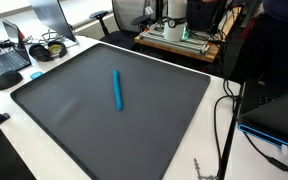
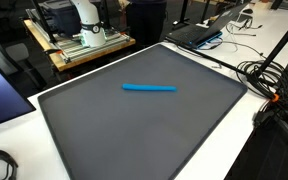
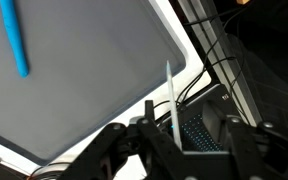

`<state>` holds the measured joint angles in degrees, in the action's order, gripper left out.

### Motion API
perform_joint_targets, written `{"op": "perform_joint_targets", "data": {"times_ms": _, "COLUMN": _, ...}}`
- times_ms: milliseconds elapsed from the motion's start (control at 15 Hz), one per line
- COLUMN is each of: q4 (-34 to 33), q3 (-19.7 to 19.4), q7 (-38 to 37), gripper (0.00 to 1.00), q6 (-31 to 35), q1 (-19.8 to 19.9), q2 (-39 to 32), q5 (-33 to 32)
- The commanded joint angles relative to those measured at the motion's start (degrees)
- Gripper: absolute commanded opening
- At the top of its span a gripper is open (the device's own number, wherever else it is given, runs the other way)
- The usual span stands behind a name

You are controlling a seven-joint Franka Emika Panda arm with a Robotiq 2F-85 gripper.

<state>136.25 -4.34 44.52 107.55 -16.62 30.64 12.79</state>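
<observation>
A blue stick (image 1: 118,89) lies flat near the middle of a large dark grey mat (image 1: 74,120) on a white table; it shows in both exterior views (image 2: 149,88). In the wrist view the stick (image 3: 16,40) sits at the upper left on the mat (image 3: 94,80). My gripper (image 3: 184,135) fills the bottom of the wrist view, high above the mat's corner and far from the stick. Its black fingers are partly open with a thin, pale tool between them. It does not show in either exterior view.
An open laptop (image 1: 274,110) lies beside the mat (image 2: 206,35), with black cables (image 2: 274,80) trailing near it; its keyboard (image 3: 199,130) shows beyond the fingers. The robot's base stand (image 2: 84,40) is behind the mat. Headphones and clutter (image 1: 44,48) lie at another corner.
</observation>
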Motion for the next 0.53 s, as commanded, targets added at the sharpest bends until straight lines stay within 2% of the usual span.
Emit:
{"op": "perform_joint_targets", "data": {"times_ms": 0, "q4": -1.39, "q3": 1.54, "q7": 0.55, "gripper": 0.23, "q6": -0.84, "q1": 0.59, "q2": -1.27, "q5": 1.57}}
{"op": "perform_joint_targets", "data": {"times_ms": 200, "q4": -1.79, "q3": 2.44, "q7": 0.26, "gripper": 0.03, "q6": -0.78, "q1": 0.51, "q2": -1.79, "q5": 1.55}}
{"op": "perform_joint_targets", "data": {"times_ms": 267, "q4": -1.95, "q3": 2.74, "q7": 0.16, "gripper": 0.0, "q6": -0.74, "q1": 0.49, "q2": -1.98, "q5": 1.5}}
{"op": "perform_joint_targets", "data": {"times_ms": 467, "q4": -2.2, "q3": 2.9, "q7": 0.21, "gripper": 0.0, "q6": -0.8, "q1": 0.84, "q2": -2.28, "q5": 1.13}}
